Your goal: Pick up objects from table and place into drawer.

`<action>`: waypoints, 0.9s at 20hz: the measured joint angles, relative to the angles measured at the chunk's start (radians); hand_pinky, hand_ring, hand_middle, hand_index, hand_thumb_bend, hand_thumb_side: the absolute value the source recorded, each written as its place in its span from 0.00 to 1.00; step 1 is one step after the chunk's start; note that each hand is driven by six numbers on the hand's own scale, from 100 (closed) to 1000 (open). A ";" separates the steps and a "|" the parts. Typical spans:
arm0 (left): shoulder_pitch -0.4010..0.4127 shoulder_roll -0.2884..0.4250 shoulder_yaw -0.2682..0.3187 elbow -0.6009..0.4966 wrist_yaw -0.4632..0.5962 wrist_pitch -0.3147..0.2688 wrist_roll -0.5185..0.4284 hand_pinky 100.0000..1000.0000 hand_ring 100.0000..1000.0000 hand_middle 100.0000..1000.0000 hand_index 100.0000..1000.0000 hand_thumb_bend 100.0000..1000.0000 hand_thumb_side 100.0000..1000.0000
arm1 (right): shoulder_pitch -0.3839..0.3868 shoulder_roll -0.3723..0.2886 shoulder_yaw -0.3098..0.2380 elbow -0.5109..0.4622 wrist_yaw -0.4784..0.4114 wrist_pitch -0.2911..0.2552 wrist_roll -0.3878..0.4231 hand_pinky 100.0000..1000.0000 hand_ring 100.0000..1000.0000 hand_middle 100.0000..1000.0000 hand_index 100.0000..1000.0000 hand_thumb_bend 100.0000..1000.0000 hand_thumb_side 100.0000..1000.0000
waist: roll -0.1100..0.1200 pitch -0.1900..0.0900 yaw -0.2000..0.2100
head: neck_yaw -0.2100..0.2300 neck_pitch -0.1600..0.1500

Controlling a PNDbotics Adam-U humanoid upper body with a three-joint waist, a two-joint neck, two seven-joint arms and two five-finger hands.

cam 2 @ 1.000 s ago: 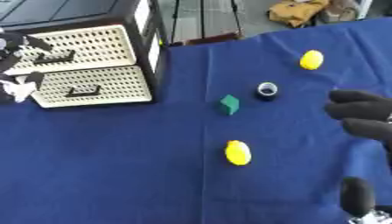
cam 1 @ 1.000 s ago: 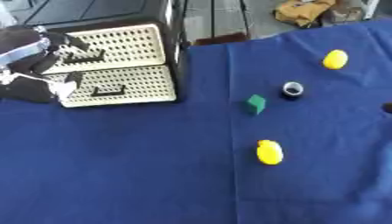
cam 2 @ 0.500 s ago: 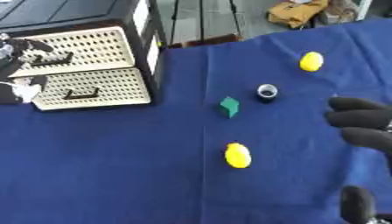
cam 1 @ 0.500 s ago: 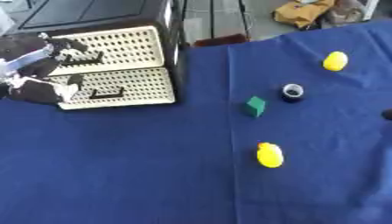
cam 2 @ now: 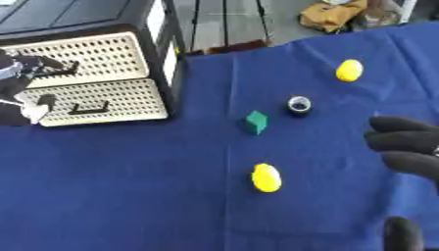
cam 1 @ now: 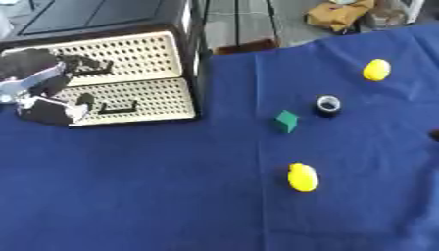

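Left eye view: left hand [cam 1: 41, 86] fronts the drawer [cam 1: 129, 73]

On the blue cloth [cam 2: 154, 196] lie a green block [cam 2: 255, 122], a small dark ring [cam 2: 299, 105] just beside it, and two yellow objects [cam 2: 266, 177] [cam 2: 348, 70]. The left hand [cam 2: 19, 93] sits at the perforated drawer fronts [cam 2: 99, 83]; the right hand [cam 2: 410, 152] shows at the right edge, fingers relaxed.
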 measured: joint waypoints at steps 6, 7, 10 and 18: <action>-0.008 -0.008 -0.002 0.031 -0.043 -0.006 0.008 0.00 0.01 0.08 0.92 0.00 0.16 | 0.000 0.005 0.001 0.000 0.005 0.001 0.009 0.70 0.86 0.73 0.83 0.00 0.47 | 0.006 0.004 -0.003 | 0.004 -0.006; -0.009 -0.008 -0.002 0.036 -0.048 -0.007 0.008 0.00 0.01 0.08 0.91 0.00 0.16 | 0.000 0.007 0.001 0.000 0.005 0.001 0.011 0.70 0.86 0.73 0.83 0.00 0.47 | 0.006 0.006 -0.004 | 0.005 -0.008; -0.011 -0.008 -0.002 0.043 -0.063 -0.011 0.006 0.00 0.02 0.08 0.84 0.00 0.16 | 0.000 0.007 0.001 0.000 0.006 0.001 0.014 0.70 0.86 0.73 0.83 0.00 0.47 | 0.006 0.008 -0.004 | 0.005 -0.009; -0.011 -0.008 -0.003 0.034 -0.077 -0.029 -0.039 0.00 0.02 0.07 0.67 0.00 0.15 | 0.000 0.008 0.002 0.000 0.009 0.004 0.022 0.70 0.86 0.73 0.83 0.00 0.46 | 0.006 0.008 0.001 | 0.005 -0.009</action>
